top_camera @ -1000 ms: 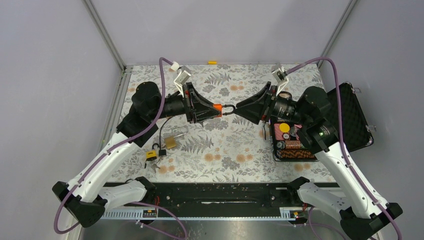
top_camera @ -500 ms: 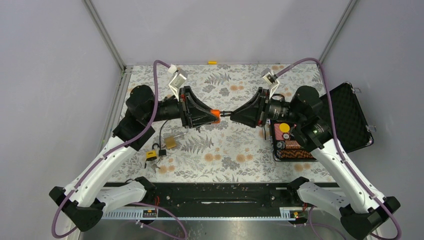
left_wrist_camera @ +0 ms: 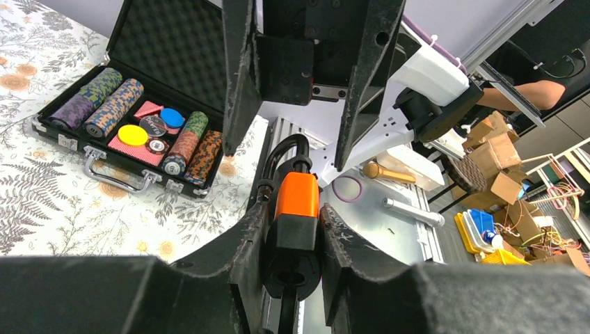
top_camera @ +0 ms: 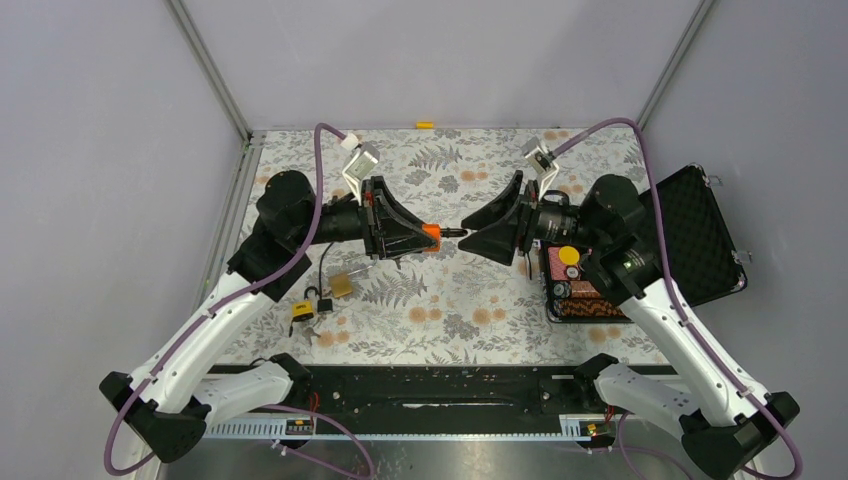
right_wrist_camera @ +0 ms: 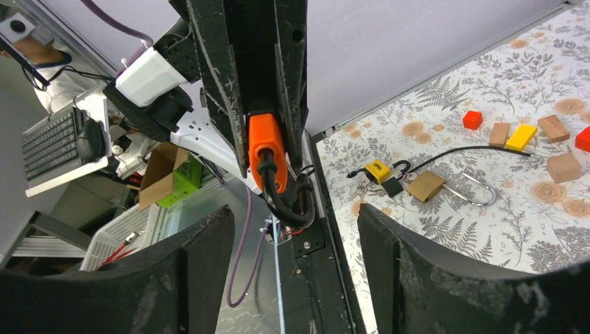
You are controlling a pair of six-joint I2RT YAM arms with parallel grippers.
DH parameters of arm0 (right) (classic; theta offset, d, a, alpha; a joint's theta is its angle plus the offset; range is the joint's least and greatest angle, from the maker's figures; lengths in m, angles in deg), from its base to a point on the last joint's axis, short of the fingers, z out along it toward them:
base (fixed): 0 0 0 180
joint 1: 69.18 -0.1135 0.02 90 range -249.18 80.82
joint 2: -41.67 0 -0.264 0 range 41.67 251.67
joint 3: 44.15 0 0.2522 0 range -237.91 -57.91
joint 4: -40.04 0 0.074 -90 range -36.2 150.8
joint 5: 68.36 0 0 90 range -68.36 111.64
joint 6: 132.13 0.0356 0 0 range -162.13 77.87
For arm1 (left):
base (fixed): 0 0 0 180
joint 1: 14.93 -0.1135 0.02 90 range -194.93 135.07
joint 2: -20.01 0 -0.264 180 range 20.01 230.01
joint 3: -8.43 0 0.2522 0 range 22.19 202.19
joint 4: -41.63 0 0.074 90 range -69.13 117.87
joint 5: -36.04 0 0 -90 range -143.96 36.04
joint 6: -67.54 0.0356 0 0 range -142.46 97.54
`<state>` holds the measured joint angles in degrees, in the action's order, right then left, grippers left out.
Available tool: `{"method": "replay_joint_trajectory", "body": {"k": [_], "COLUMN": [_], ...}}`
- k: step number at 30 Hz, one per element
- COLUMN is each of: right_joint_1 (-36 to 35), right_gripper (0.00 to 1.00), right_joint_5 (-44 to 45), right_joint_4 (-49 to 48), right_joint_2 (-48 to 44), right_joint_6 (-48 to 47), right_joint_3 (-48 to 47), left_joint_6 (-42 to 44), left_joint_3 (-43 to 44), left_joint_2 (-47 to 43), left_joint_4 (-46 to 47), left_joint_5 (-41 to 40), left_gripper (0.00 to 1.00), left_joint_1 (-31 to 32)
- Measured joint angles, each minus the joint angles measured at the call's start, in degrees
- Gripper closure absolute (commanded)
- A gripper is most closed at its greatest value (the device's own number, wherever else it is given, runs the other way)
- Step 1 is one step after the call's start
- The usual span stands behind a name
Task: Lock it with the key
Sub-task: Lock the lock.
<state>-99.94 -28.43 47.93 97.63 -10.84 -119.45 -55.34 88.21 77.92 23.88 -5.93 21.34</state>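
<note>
Left end effector (top_camera: 421, 238) pinches the orange padlock (left_wrist_camera: 297, 198) above the worktop (top_camera: 450, 300); at its 3 o'clock the right end effector (top_camera: 469, 232) faces it, spread wide, holding nothing.

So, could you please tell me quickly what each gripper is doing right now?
Left gripper: closed on the orange padlock.
Right gripper: jaws open, holding nothing.
</note>
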Motion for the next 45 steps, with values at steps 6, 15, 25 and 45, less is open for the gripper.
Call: {"method": "replay_joint_trajectory", "body": {"k": [6, 15, 25, 45], "right_joint_1": [-0.02, -0.92, -2.82, -7.34], "right_gripper": [0.61, 1.00, 1.00, 1.00], "right_joint_5": [-0.24, -0.63, 0.13, 8.96], "right_joint_4": [1.22, 0.39, -2.19, -6.88], "right_joint_2": [-1.70, -1.44, -0.50, 2.64], "right_joint_6": [-3.13, -3.76, -2.40, 0.11], "right_joint_3": [0.11, 0.13, 0.13, -0.46], "left_joint_6": [0.24, -0.68, -3.19, -6.23], "left_joint_3": [0.42, 0.61, -0.13, -2.60], "left_joint_2": [0.22, 1.16, 1.05, 0.57], "left_joint_4": [-1.16, -1.60, 1.31, 5.35], "left_joint_5": [0.07, 0.52, 2.73, 3.15], "left_gripper": [1.00, 1.00, 1.00, 1.00], "left_joint_1": [0.00, 0.00, -0.39, -0.96]}}
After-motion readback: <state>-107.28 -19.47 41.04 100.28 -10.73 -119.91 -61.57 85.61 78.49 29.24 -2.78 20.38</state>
